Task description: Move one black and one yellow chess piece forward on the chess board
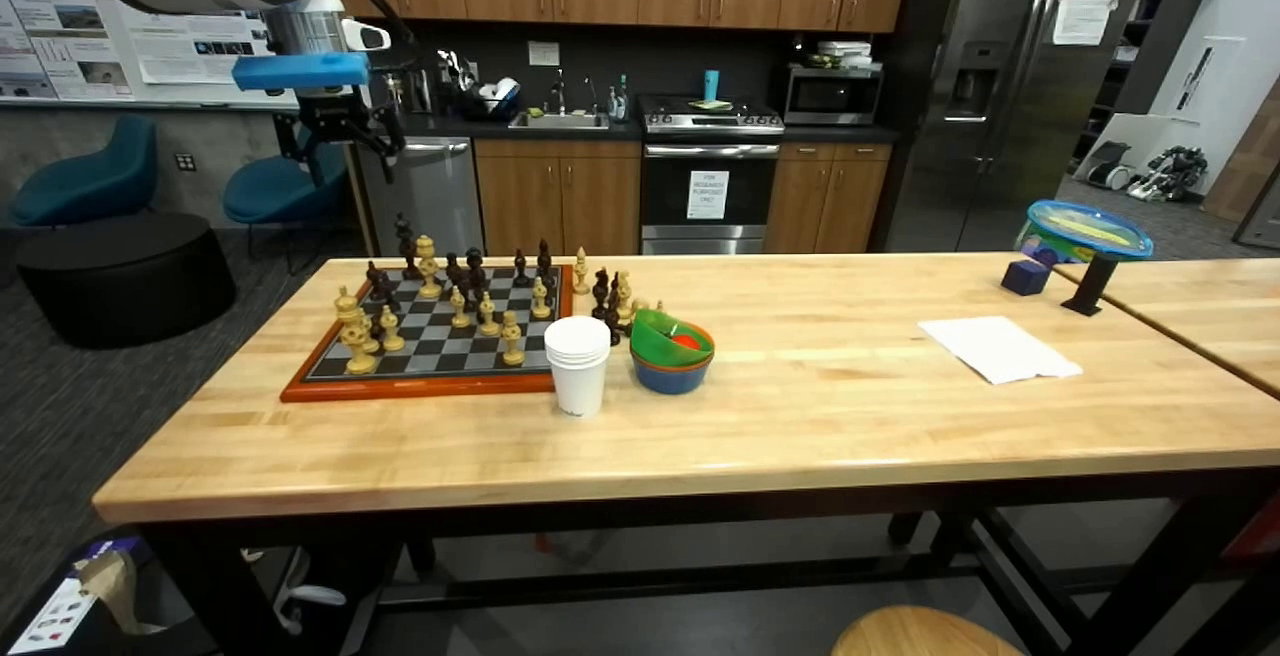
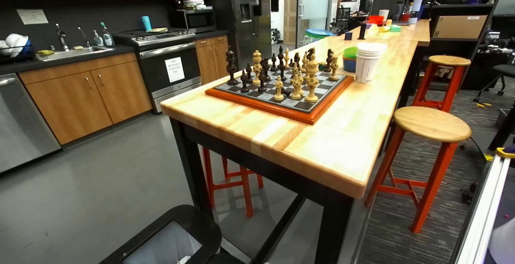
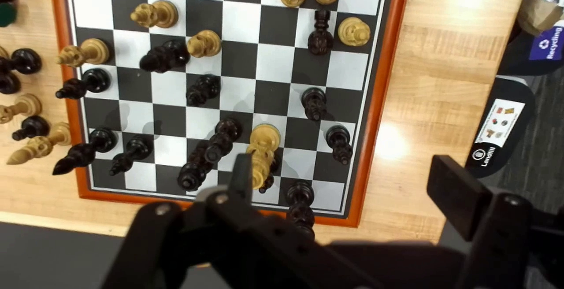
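Note:
The chess board (image 1: 420, 389) lies at one end of the wooden table, and shows in both exterior views (image 2: 261, 105) and the wrist view (image 3: 382, 99). Black and yellow pieces stand on it. A tall yellow piece (image 3: 263, 148) stands among black ones. A tall black piece (image 3: 300, 205) stands near the border, its top hidden behind my gripper. A black pawn (image 3: 339, 141) stands near the side border. One black piece (image 3: 320, 33) seems to lie on its side by yellow pieces (image 3: 354, 31). My gripper (image 3: 348, 179) is open and empty, high above the board's end (image 1: 352, 168) (image 2: 265, 4).
More chess pieces (image 3: 26, 104) stand off the board on the table. A stack of white cups (image 1: 578, 376) and nested coloured bowls (image 1: 670, 376) stand beside the board. Farther along are a white paper (image 1: 1000, 348), a blue cube (image 1: 1026, 277) and a blue-lidded tub (image 1: 1085, 226).

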Action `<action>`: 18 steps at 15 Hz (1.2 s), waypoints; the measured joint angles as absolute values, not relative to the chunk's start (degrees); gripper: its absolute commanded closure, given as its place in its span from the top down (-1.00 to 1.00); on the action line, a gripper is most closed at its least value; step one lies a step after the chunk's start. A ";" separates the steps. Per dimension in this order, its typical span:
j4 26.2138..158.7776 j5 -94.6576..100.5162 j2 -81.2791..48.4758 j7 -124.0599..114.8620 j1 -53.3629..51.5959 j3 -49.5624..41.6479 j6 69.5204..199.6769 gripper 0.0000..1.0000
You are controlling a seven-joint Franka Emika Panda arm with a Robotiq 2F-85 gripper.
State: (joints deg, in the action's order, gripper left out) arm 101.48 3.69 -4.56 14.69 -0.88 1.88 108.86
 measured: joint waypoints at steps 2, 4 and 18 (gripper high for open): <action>101.59 4.54 -5.46 12.54 -1.34 2.06 109.62 1.00; 101.61 5.03 -6.38 11.11 -1.69 2.10 110.12 1.00; 101.59 5.42 -10.97 11.85 -1.92 2.12 113.63 1.00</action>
